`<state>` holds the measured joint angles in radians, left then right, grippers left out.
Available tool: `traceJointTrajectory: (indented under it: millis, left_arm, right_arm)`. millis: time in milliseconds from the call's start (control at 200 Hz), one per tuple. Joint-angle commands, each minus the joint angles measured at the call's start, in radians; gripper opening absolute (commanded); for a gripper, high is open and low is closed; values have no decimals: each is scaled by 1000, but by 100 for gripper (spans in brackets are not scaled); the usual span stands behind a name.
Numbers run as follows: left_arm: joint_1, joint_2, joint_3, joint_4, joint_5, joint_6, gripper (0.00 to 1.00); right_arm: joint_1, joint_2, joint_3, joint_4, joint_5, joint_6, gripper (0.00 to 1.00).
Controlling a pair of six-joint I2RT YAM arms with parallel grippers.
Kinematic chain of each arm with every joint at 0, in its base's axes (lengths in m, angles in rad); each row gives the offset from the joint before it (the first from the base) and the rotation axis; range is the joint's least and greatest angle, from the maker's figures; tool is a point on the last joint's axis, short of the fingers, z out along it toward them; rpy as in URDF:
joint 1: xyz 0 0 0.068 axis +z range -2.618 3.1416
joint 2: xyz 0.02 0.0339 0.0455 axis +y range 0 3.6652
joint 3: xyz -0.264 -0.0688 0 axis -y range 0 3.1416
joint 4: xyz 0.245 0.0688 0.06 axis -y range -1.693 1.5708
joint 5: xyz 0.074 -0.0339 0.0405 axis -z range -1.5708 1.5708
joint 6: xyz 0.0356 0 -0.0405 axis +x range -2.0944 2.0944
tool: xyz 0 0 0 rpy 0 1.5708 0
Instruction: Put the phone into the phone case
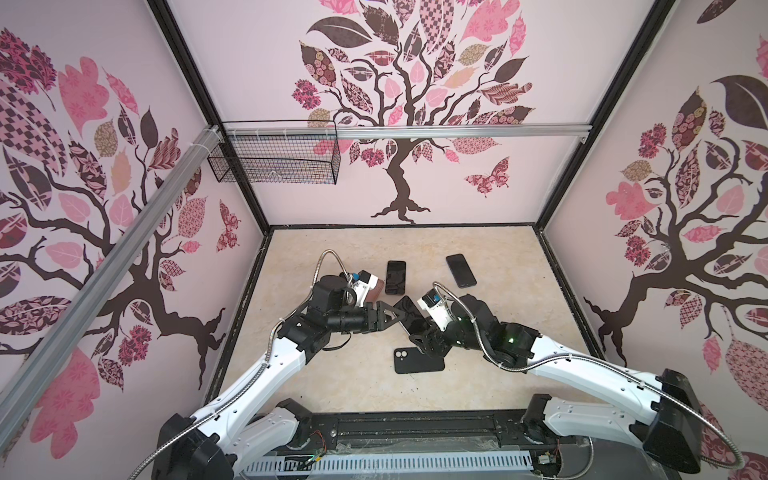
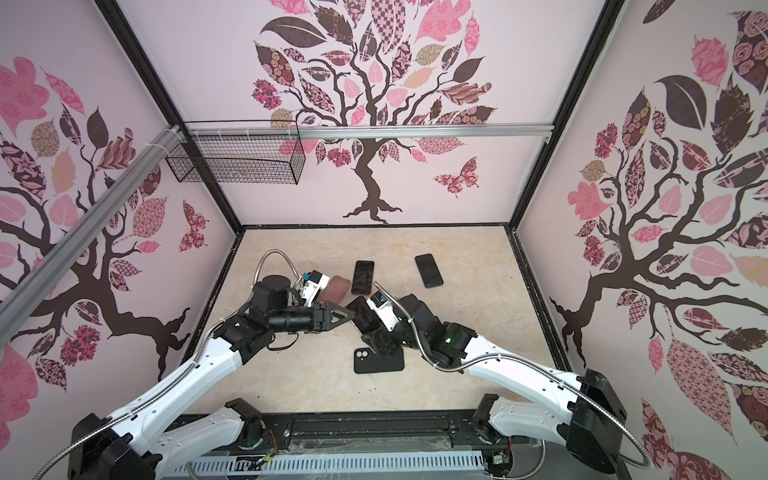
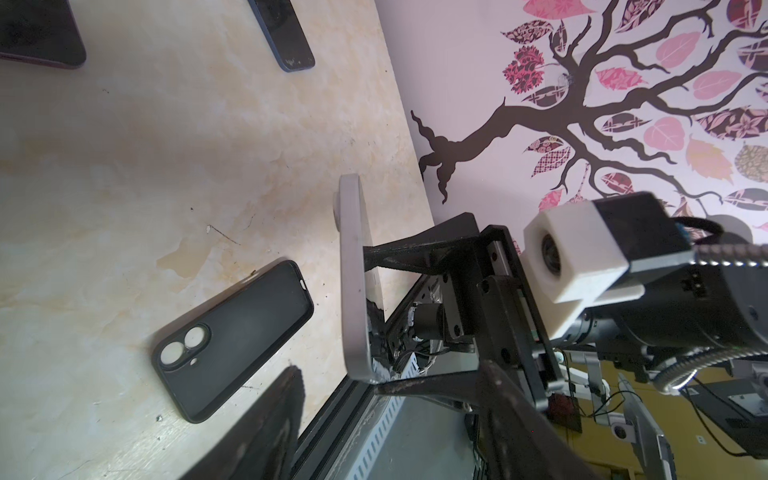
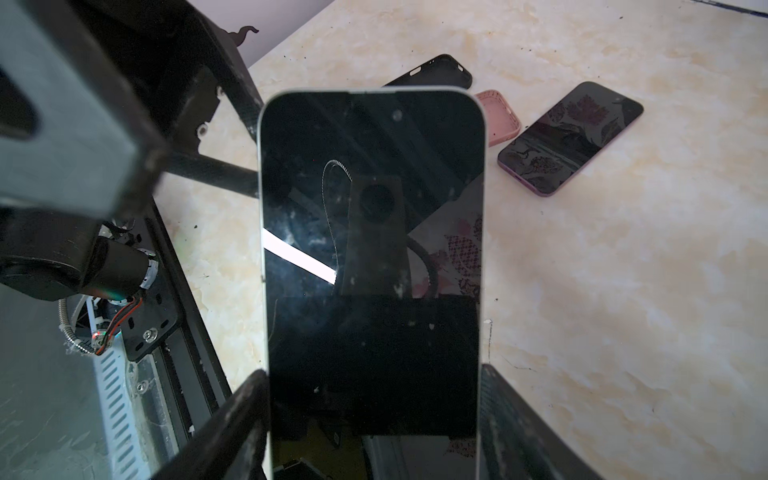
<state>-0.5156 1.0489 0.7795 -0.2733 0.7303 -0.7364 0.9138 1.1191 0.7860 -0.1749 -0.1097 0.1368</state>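
Three smartphones, three cases: two matte black cases [image 1: 415, 361], pink case [image 4: 500, 118]. Right gripper [image 4: 372, 374] clamps the silver-edged phone [image 4: 374, 232], smudged glossy-black screen, aloft mid-table; purple-edged phone [image 4: 569, 137] and dark phone [image 1: 461, 270] lie flat. Left gripper [image 1: 395, 319]: jaws apart at the held phone's free end.

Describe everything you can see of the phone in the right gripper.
The phone is a slim slab with a dusty, dark, glossy screen and pale silver-looking rim with rounded corners. The right gripper clamps its long edges near one end, holding it lifted off the table, tilted. The left gripper straddles it with jaws apart; contact is unclear.
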Motion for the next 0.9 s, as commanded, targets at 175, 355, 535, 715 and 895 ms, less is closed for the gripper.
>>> traceJointTrajectory:
  millis: [175, 355, 535, 715, 895]
  left_arm:
    - [7, 31, 26, 27, 29, -17, 49]
    - [7, 40, 32, 34, 40, -23, 39]
    - [6, 40, 30, 34, 53, -26, 22]
    - [8, 40, 29, 30, 55, -25, 14]
    - [8, 28, 30, 26, 46, -22, 0]
  right_arm:
    - [24, -37, 29, 52, -22, -64, 32]
    - [33, -39, 30, 42, -28, -81, 32]
    - [46, -38, 30, 32, -22, -101, 32]
    - [52, -35, 30, 32, -19, -103, 34]
    - [52, -46, 16, 39, -31, -84, 70]
